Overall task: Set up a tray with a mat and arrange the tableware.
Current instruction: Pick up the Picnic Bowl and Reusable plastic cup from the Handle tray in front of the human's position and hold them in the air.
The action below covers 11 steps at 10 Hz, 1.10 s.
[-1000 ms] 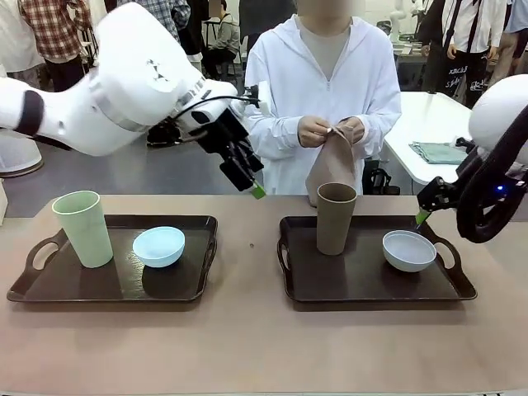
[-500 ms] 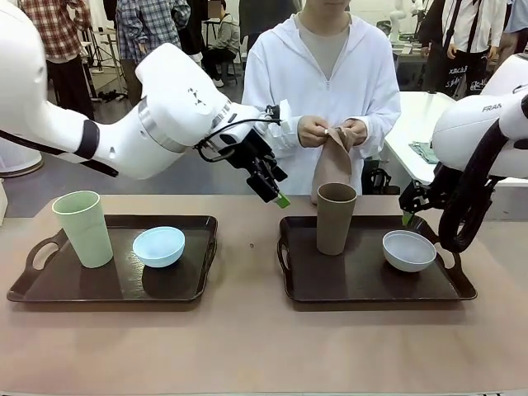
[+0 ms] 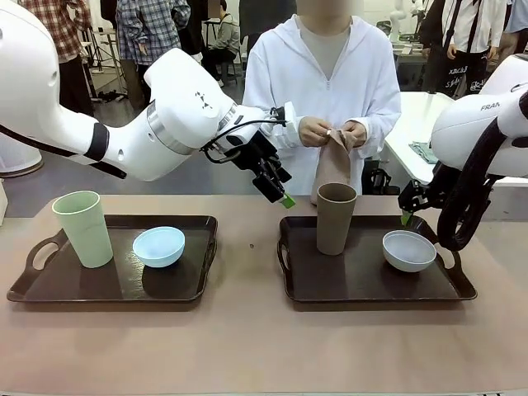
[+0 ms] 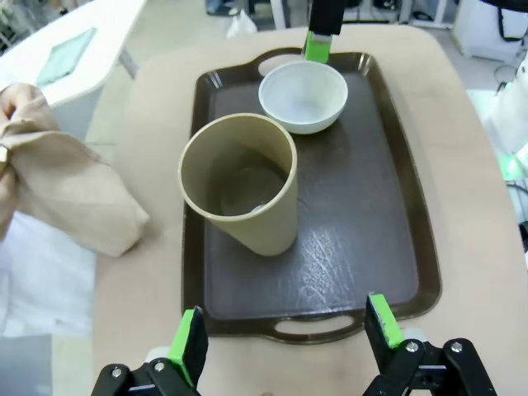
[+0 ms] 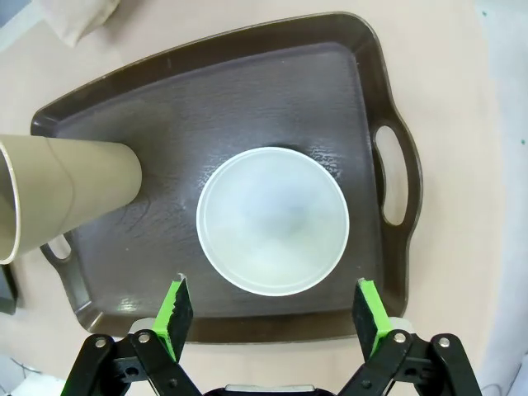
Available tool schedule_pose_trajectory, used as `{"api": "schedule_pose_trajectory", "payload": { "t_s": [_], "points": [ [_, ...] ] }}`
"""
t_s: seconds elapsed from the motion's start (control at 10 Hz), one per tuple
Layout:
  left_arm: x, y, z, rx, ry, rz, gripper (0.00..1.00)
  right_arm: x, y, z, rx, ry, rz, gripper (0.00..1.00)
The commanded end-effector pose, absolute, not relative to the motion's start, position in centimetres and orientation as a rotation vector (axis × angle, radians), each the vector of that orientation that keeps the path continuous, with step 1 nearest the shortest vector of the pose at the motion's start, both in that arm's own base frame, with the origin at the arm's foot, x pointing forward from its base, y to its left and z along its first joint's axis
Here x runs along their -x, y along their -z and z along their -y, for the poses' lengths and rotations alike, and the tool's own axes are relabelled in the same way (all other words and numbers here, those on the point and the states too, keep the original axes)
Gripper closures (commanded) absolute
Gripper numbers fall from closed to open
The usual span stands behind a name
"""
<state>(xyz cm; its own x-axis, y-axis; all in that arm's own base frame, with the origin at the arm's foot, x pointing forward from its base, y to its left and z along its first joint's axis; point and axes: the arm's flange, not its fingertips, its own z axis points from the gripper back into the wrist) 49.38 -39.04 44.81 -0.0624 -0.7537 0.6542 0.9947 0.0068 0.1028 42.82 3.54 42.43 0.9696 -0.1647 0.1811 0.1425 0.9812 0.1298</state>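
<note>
Two dark brown trays lie side by side. The left tray (image 3: 107, 285) carries a pale green cup (image 3: 82, 228) and a light blue bowl (image 3: 158, 246). The right tray (image 3: 355, 280) (image 4: 346, 247) (image 5: 272, 91) carries a brown cup (image 3: 336, 218) (image 4: 243, 194) (image 5: 66, 194) and a whitish-blue bowl (image 3: 408, 250) (image 4: 303, 96) (image 5: 272, 221). Behind it, the person holds a folded tan mat (image 3: 332, 165) (image 4: 70, 194) in both hands. My left gripper (image 3: 280, 196) (image 4: 286, 330) hangs open above that tray's left end. My right gripper (image 3: 406, 216) (image 5: 272, 309) is open above the bowl.
The wooden tabletop (image 3: 247, 346) is bare in front of and between the trays. A white side table (image 3: 429, 132) with a green cloth stands behind at the right. Other people stand far off.
My left arm has moved slightly right, from above the gap between the trays to the right tray's left end. My right arm has come inward and down over the whitish-blue bowl. Both grippers stayed open.
</note>
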Motion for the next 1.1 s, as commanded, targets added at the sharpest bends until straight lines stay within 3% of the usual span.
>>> {"api": "schedule_pose_trajectory", "payload": {
  "t_s": [0.0, 0.4, 1.0],
  "points": [
    [-49.4, -44.6, 39.1, 0.485, 1.524, 0.639, 0.0, -42.8, -42.4, -3.5, -0.116, 0.156, 0.191, 0.0],
    [-50.3, -39.3, 41.0, 0.584, 1.61, 0.659, 0.0, -43.6, -38.8, -1.5, -0.172, 0.209, 0.126, 0.0],
    [-51.2, -36.0, 43.0, 0.592, 1.612, 0.733, 0.0, -43.9, -37.1, -2.6, -0.188, 0.156, 0.092, 0.0]
  ]
}}
